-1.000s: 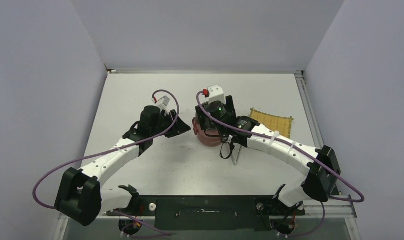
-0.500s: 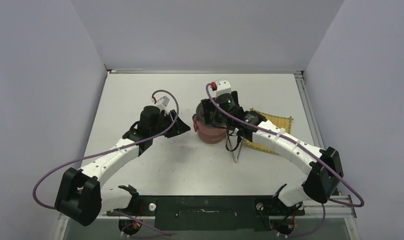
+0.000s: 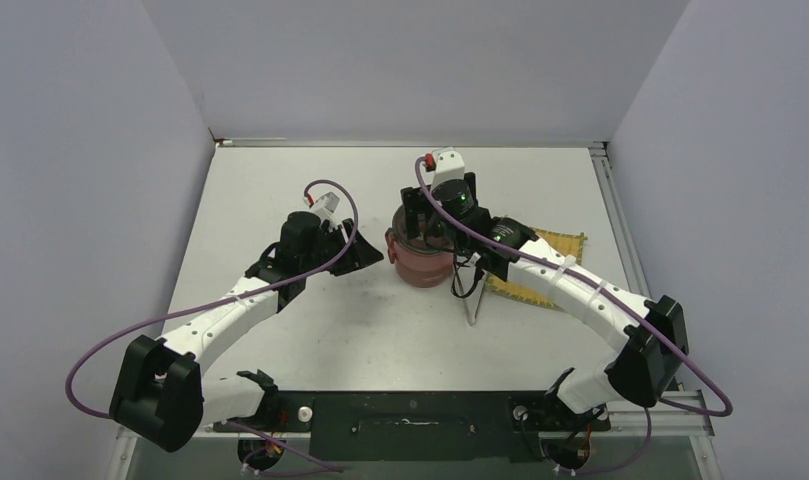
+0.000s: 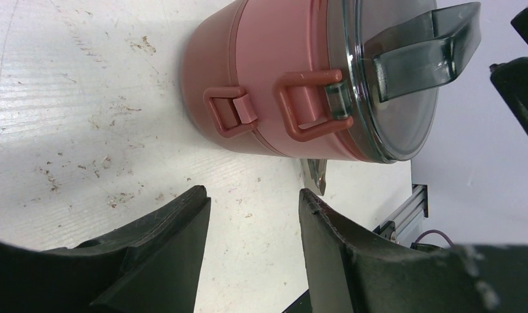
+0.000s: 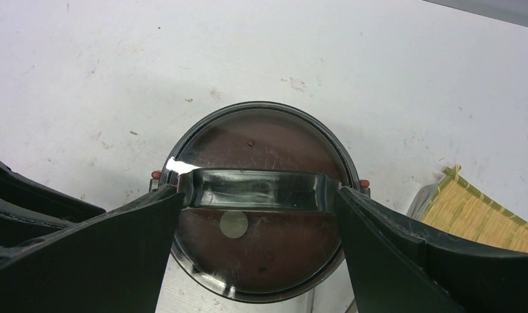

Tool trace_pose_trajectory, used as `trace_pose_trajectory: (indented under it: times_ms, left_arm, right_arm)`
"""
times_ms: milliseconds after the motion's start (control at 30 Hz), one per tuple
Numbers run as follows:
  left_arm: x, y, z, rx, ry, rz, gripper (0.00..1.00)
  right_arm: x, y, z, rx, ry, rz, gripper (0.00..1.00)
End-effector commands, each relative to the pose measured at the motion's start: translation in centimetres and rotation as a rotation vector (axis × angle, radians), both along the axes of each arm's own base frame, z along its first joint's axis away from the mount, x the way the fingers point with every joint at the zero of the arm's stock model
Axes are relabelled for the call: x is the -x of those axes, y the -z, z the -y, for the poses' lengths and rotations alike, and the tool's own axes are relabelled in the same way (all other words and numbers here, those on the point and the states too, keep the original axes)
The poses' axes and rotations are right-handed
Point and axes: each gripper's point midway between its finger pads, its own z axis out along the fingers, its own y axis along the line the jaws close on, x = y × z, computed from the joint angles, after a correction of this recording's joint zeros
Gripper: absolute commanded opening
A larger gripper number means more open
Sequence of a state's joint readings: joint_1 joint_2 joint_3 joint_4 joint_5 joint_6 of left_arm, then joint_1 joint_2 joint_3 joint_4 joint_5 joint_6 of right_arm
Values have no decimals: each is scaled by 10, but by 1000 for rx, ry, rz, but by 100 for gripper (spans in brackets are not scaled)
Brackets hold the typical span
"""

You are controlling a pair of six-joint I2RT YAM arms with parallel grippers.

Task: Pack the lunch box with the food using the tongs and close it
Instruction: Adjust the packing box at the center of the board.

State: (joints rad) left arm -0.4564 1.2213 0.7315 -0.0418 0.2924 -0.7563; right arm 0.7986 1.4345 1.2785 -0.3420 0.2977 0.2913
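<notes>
1 lunch box (image 3: 420, 268) stands near the middle of the table (image 3: 280, 180). Its 2 pink tiers are stacked and 2 clasps (image 4: 232, 111) show down one side. It is capped by 1 clear lid (image 5: 261, 150) with 1 smoky handle (image 5: 294, 189). Through the lid only a dark reddish inside shows, and its contents cannot be made out. 1 pair of tongs (image 3: 471, 308) lies on the table just right of the box, beside 1 yellow woven mat (image 3: 565, 243) partly under the right arm. The right gripper (image 5: 259, 192) hangs over the lid with its 2 fingers spread wide, 1 toward each end of the handle. The left wrist view shows a gap between them and it. The left gripper (image 4: 253, 195) sits low at the box's left side, fingers apart, with only bare table between them.
</notes>
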Motion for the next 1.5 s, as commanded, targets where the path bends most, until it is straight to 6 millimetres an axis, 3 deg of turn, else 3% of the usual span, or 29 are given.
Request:
trace_pose_trajectory:
  times_ms: [0,433,600,900,1100,1467]
  left_arm:
    - [-5,-11,2,25,2,33,50]
    - [-5,-9,1,20,-3,27,51]
    - [-23,-16,5,35,-26,70,51]
    - [-70,-21,-7,24,-146,99,51]
    - [-89,-12,1,-16,-127,85,50]
    - [-91,3,18,-71,-76,48,43]
  right_arm:
    - [-17,-15,-4,-22,32,56,90]
    - [-26,30,-2,64,45,1,90]
    - [-18,57,8,98,54,-66,90]
    - [3,103,21,128,55,-167,91]
    - [10,116,26,135,60,-194,92]
    - [12,123,29,147,69,-200,93]
